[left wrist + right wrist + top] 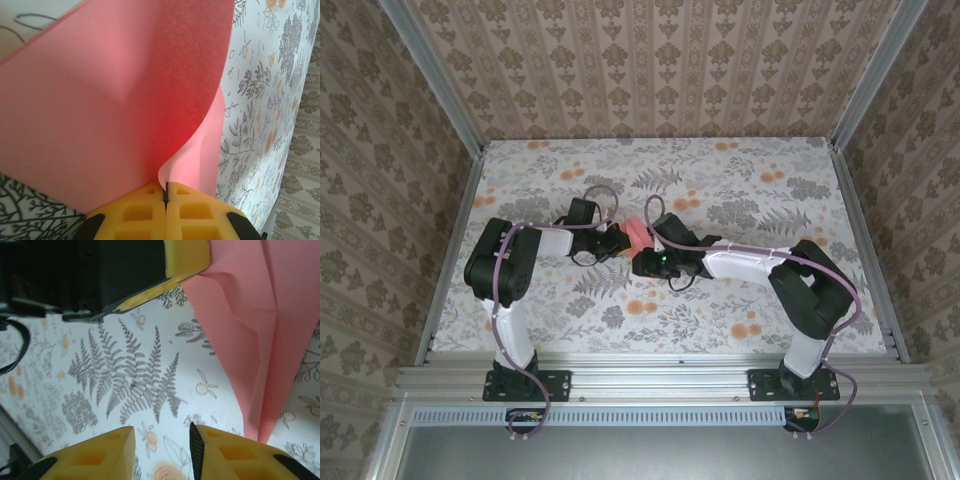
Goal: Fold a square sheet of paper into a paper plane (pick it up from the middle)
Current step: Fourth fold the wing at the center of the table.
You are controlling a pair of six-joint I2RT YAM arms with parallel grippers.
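- Largely, the folded pink paper (115, 110) is cut off by the frame edges in the left wrist view, so its full outline cannot be made out.
- From above, it is seen at the middle of the table (770, 300), mostly covered by the two wrists.
- In the right wrist view, creases and a pointed end are seen; whether that point touches the table cannot be told.
- The left gripper (165, 197) is clamped on the paper's edge, fingers pressed together.
- The right gripper (161, 435) is held just beside the point, fingers parted with nothing between them.
- Both arms are bent inward, wrists nearly meeting.
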